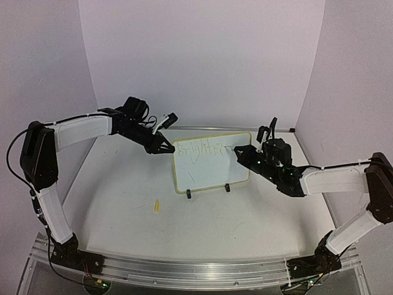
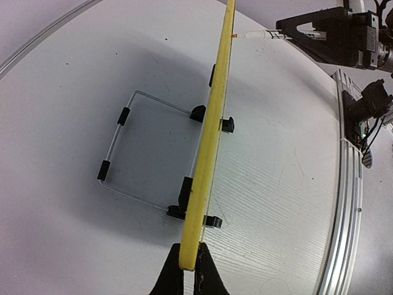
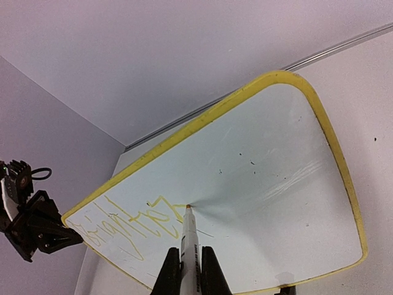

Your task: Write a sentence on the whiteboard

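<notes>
The whiteboard (image 1: 212, 169) stands upright on two black clip feet mid-table, yellow-rimmed. My left gripper (image 1: 167, 147) is shut on its left edge; in the left wrist view the fingers (image 2: 174, 279) pinch the yellow rim (image 2: 212, 141) edge-on. My right gripper (image 1: 242, 150) is shut on a white marker (image 3: 189, 246), whose orange tip touches the board face (image 3: 264, 203). The sentence (image 3: 132, 224) is yellowish handwriting starting with "Bright", and it ends at the tip. It reads faintly along the board's top (image 1: 199, 149). The right gripper (image 3: 190, 273) sits just off the board's face.
A small yellow cap-like piece (image 1: 156, 206) lies on the table in front of the board. A wire stand (image 2: 132, 153) props the board from behind. An aluminium rail (image 1: 196, 267) runs along the near edge. Purple walls close in the back and sides.
</notes>
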`<state>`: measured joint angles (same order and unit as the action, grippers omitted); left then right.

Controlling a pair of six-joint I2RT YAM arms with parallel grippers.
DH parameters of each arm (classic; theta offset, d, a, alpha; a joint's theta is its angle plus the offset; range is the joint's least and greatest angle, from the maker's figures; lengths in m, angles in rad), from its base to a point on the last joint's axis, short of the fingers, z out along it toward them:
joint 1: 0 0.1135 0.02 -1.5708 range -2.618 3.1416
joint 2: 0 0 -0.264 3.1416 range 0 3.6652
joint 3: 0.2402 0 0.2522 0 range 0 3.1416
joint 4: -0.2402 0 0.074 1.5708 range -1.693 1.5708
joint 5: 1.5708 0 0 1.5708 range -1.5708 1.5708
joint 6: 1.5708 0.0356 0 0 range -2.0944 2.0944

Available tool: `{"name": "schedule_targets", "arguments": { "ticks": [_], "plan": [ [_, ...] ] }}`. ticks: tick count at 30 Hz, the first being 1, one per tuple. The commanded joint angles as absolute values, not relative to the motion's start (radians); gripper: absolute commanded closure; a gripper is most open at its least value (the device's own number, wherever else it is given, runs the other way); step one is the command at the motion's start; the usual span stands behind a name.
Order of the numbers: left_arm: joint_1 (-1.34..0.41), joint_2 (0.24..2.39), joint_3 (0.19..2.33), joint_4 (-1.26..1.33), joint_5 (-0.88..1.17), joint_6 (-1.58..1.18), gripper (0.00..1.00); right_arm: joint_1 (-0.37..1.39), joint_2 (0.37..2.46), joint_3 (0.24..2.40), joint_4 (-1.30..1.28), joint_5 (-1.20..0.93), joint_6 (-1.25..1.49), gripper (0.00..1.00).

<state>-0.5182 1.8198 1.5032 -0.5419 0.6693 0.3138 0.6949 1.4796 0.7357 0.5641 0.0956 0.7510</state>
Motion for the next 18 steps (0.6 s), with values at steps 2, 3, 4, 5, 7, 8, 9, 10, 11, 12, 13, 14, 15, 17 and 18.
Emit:
{"name": "schedule_targets", "arguments": {
  "ticks": [2,3,4,5,7,8,9,10,11,12,13,14,15,17,18],
  "plan": [
    [-0.523,1.784,1.51,-0.556,0.629,0.351,1.0,0.689,1.402,0.74,0.541,0.08,0.702,1.0],
    [-0.523,1.784,1.509,-0.556,0.629,0.351,1.0,0.689,1.385,0.737,0.531,0.075,0.696,1.0],
    [-0.524,1.785,1.508,-0.555,0.63,0.35,1.0,0.686,1.369,0.733,0.519,0.069,0.689,1.0],
    [-0.524,1.786,1.508,-0.555,0.63,0.351,1.0,0.681,1.353,0.728,0.509,0.059,0.683,1.0],
    [-0.524,1.786,1.507,-0.554,0.63,0.349,1.0,0.667,1.324,0.718,0.495,0.028,0.673,1.0],
    [-0.524,1.786,1.506,-0.554,0.631,0.348,1.0,0.659,1.31,0.714,0.487,0.013,0.667,1.0],
    [-0.524,1.786,1.506,-0.554,0.632,0.349,1.0,0.65,1.297,0.711,0.48,-0.006,0.659,1.0],
    [-0.525,1.786,1.506,-0.554,0.632,0.349,1.0,0.641,1.284,0.707,0.475,-0.03,0.65,1.0],
    [-0.525,1.786,1.506,-0.554,0.632,0.349,1.0,0.63,1.276,0.703,0.473,-0.052,0.645,1.0],
    [-0.525,1.786,1.506,-0.554,0.632,0.349,1.0,0.617,1.267,0.698,0.471,-0.077,0.642,1.0],
    [-0.525,1.785,1.506,-0.555,0.632,0.348,1.0,0.603,1.259,0.694,0.47,-0.103,0.639,1.0],
    [-0.526,1.785,1.505,-0.554,0.631,0.348,1.0,0.588,1.252,0.689,0.471,-0.128,0.636,1.0],
    [-0.527,1.784,1.504,-0.554,0.631,0.348,1.0,0.574,1.246,0.683,0.471,-0.152,0.634,1.0],
    [-0.528,1.783,1.503,-0.554,0.63,0.349,1.0,0.55,1.242,0.675,0.471,-0.194,0.629,1.0],
    [-0.528,1.784,1.503,-0.554,0.63,0.349,1.0,0.539,1.244,0.674,0.472,-0.212,0.63,1.0]
  ]
}}
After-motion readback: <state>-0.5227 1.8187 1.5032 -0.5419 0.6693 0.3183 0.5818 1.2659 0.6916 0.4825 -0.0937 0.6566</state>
